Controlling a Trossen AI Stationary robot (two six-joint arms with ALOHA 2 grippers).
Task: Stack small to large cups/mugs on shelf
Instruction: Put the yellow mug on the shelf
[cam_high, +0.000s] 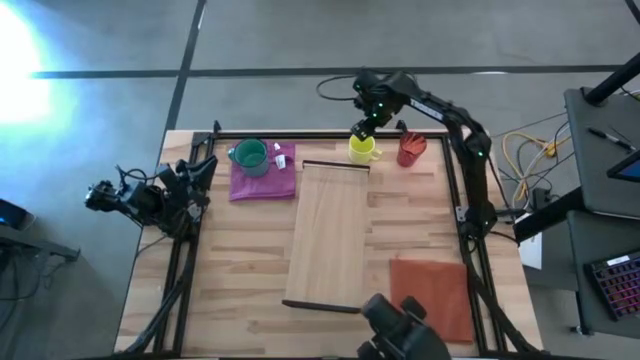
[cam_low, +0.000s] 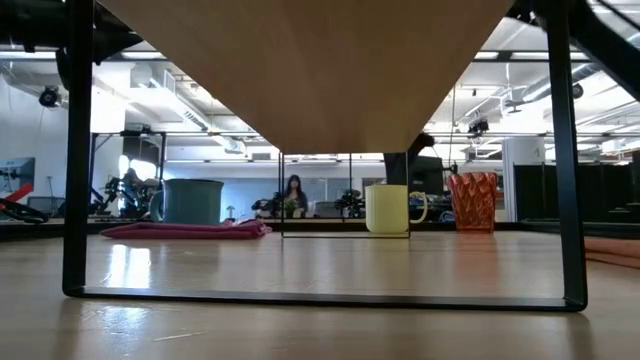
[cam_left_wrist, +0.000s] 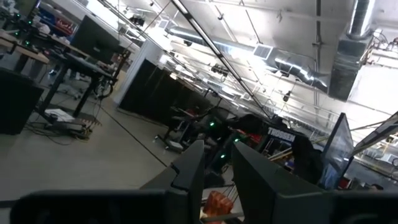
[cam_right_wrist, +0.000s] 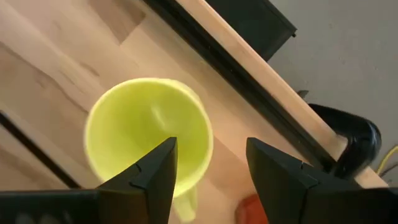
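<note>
Hovering over the yellow mug (cam_right_wrist: 148, 134), the right gripper (cam_right_wrist: 210, 163) has its fingers spread and grasps nothing; one finger (cam_right_wrist: 155, 171) sits above the mug's open mouth, the other outside its wall. The mug stands on the tabletop near the far edge, just beside the shelf's (cam_high: 330, 235) far end, with the red-orange cup (cam_high: 411, 148) near it on the other side. A descent slightly off line could land a fingertip on the rim and tip or shove the mug toward the shelf edge. A shallow pinch on the thin wall may slip when lifted. The teal-green mug (cam_high: 250, 155) waits on the magenta cloth (cam_high: 262, 178). The left gripper (cam_left_wrist: 216, 180), slightly parted and empty, idles at the table's left edge.
</note>
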